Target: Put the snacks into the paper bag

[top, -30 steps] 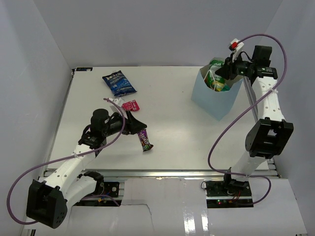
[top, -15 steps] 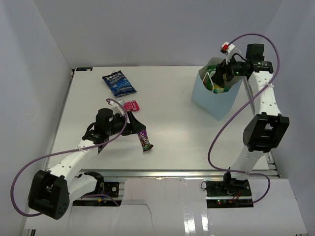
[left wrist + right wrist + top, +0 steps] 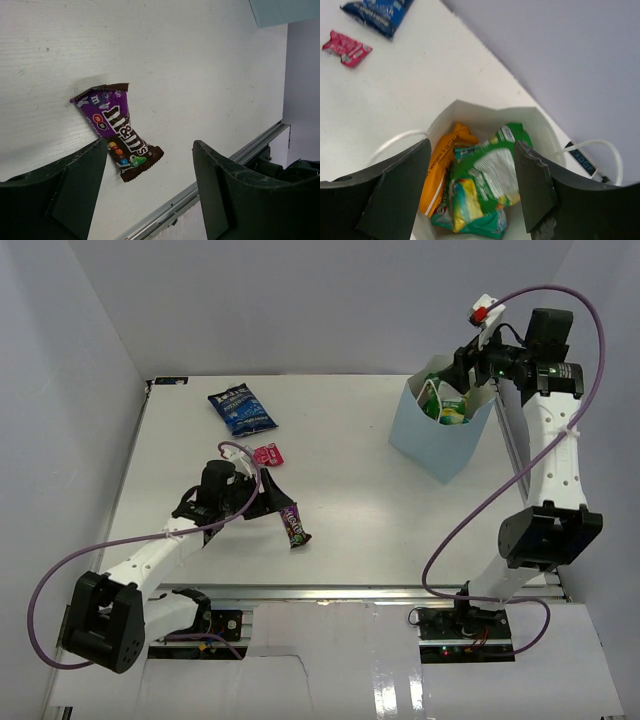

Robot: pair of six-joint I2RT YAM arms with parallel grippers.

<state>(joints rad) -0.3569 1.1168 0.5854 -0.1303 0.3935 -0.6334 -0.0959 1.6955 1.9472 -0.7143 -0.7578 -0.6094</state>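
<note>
a crinkly dark blue foil bag (image 3: 241,409) lies flat at the far left of the matte white table (image 3: 360,500), with a small glossy pink packet (image 3: 267,455) near it. the left gripper (image 3: 275,495), its 2 black plastic fingers spread wide and holding nothing, hovers over a shiny dark purple candy bar (image 3: 117,131) that lies flat, its ends crimped. to the right stands the upright light-blue paper bag (image 3: 440,445) with white cord handles. inside it, a crumpled green packet (image 3: 487,182) leans against an orange chip bag (image 3: 441,167). the right gripper (image 3: 471,150) hangs above the bag's mouth, jaws apart and empty.
</note>
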